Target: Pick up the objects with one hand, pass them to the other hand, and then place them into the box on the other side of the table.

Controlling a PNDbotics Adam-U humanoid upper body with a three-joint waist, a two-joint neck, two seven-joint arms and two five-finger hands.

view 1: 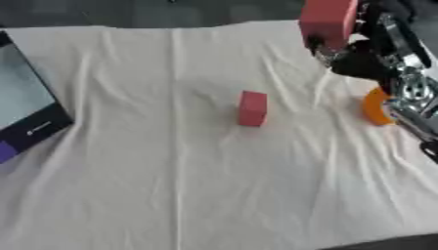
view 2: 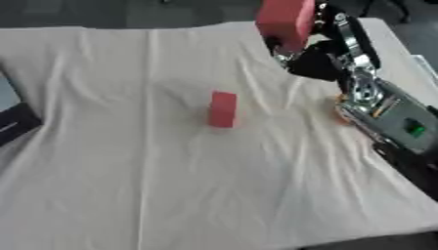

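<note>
Holding a red block (view 1: 328, 20) aloft at the far right of the tabletop (view 1: 171, 185), the right hand (view 1: 355, 56) has its fingers wrapped around the block's lower end, long axis roughly upright. A second red block (view 1: 251, 108) stands on the white cloth near the centre, well apart, below and to the left of the raised one. An orange object (view 1: 373, 106) peeks out beside the right arm. The dark-rimmed box (view 1: 26, 107) sits at the left edge, so the held block must travel leftward for a handover. No left hand shows.
</note>
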